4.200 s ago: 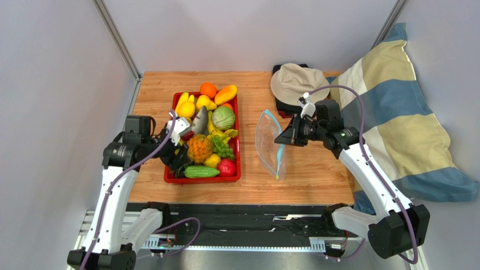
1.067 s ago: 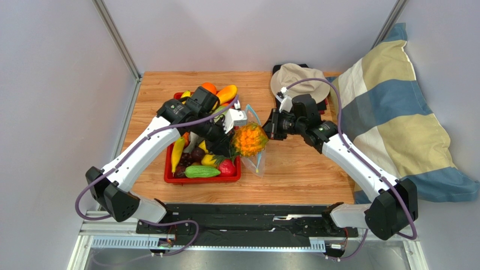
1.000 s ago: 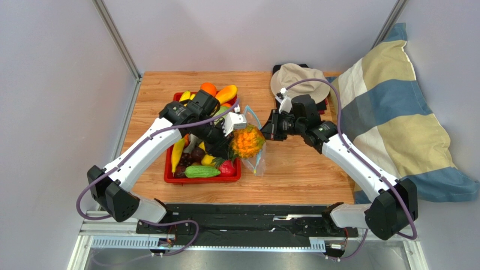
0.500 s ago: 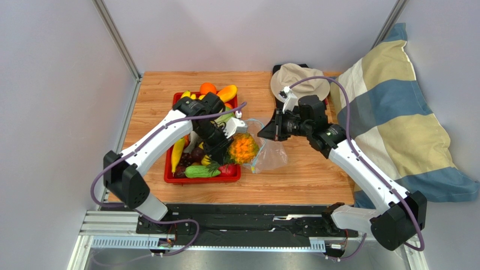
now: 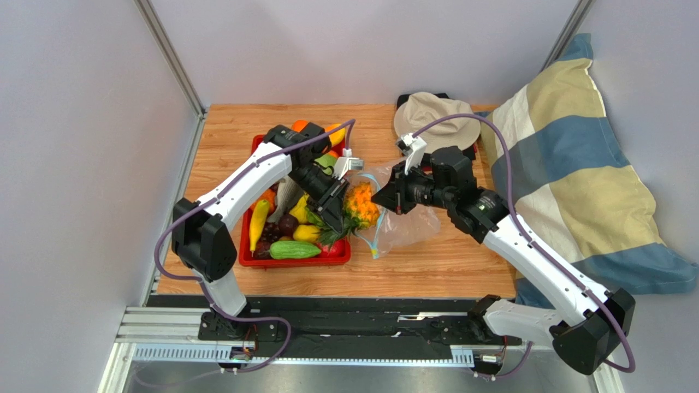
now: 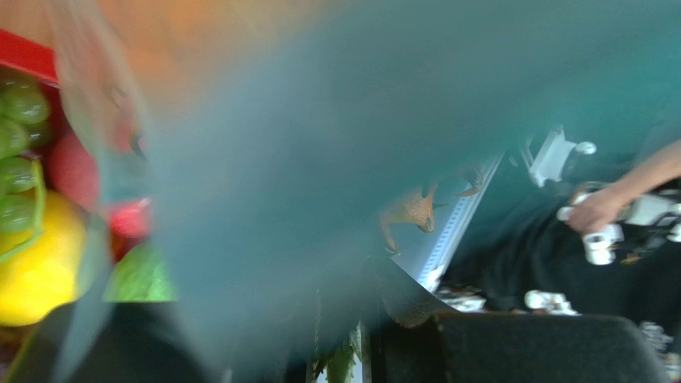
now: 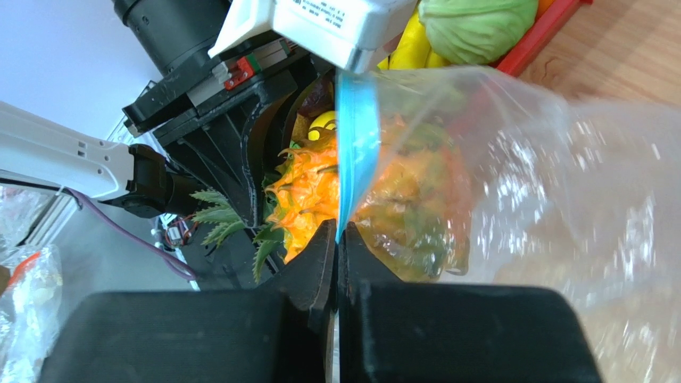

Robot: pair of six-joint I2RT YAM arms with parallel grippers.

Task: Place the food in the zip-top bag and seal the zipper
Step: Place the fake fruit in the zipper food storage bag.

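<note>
The left pincer (image 5: 343, 206) reaches across the red plastic tray (image 5: 295, 262) of toy fruit and is clamped narrowly on the orange plastic toy pineapple with green leaves (image 5: 363, 202). It holds the pineapple off the desk, just past the tray's right rim. The leafy crown points back toward the tray and the near edge.

The right pincer (image 5: 382, 197) is closed tight on the thin blue-green zipper strip (image 7: 356, 152) of the clear crinkly zip-top bag (image 5: 408, 228), pinching the mouth edge and lifting it. The rest of the bag sags onto the wooden desk (image 5: 230, 139) near its middle, toward the near edge.

In the right wrist view the closed fingers (image 7: 324, 259) meet on the strip. The pineapple (image 7: 316, 191) straddles the mouth, its orange body showing both left of the strip and through the plastic beyond it. The left pincer's black fingers (image 7: 248, 159) curve around its near end.

A green toy cucumber (image 5: 293, 250) lies along the tray's near rim, and a pale green toy cabbage (image 7: 475, 24) sits farther back. The left wrist view is mostly a blur, with green toy grapes (image 6: 16, 120) and a yellow toy lemon (image 6: 32, 271) at its left.

A beige cloth hat (image 5: 431, 115) rests at the far edge. A striped blue and cream pillow (image 5: 566, 164) lies off the desk's right edge.
</note>
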